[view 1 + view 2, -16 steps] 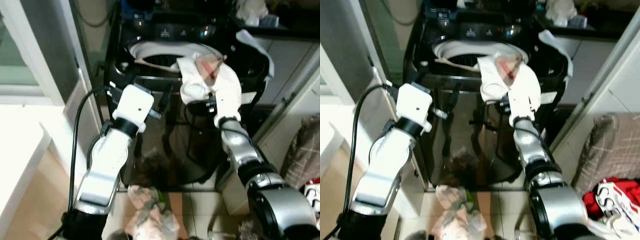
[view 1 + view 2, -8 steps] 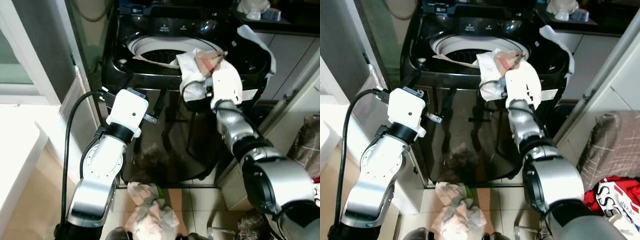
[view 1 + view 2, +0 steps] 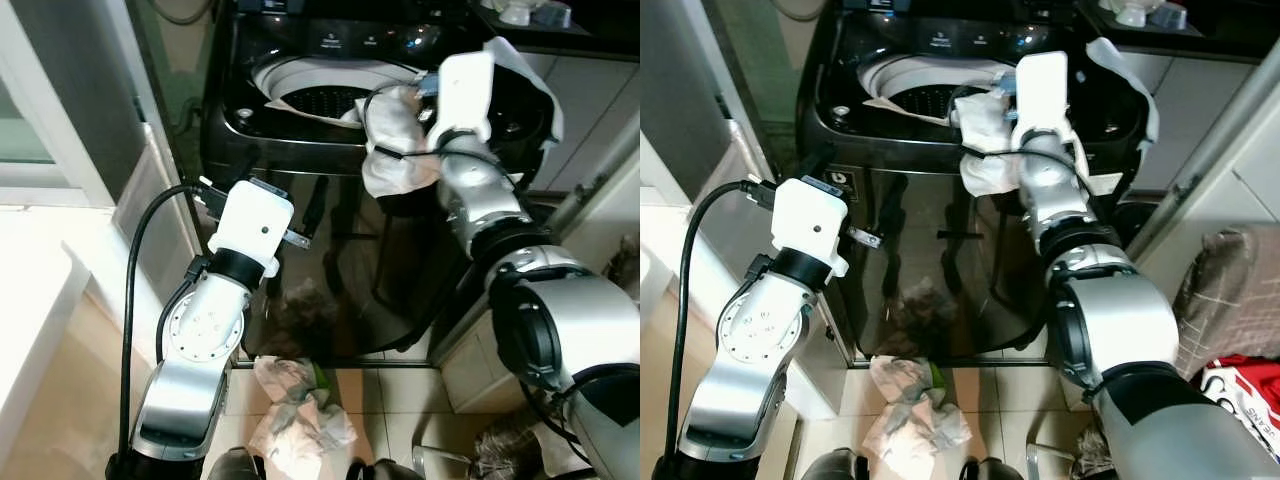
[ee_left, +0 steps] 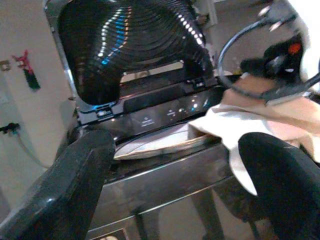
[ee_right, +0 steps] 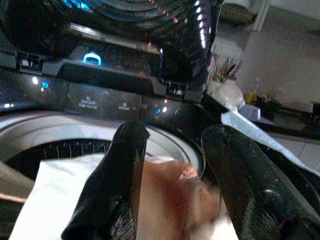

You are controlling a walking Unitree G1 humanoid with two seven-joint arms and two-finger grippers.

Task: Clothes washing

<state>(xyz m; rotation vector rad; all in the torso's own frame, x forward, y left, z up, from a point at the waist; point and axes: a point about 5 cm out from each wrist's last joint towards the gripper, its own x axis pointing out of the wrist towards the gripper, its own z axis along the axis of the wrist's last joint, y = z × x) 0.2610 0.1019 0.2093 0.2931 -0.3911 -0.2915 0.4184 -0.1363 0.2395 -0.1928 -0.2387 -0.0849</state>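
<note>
The right end effector (image 5: 172, 185) is open over a pale cloth (image 3: 395, 150) draped over the washing machine's (image 3: 300, 190) rim, which looks light and limp, probably best gripped by a bunched fold; the left end effector (image 4: 175, 185) hangs apart.

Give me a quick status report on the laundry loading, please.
Right pincer open above white garment, over washer drum rim. Left pincer open, low before washer. More clothes on floor.
</note>
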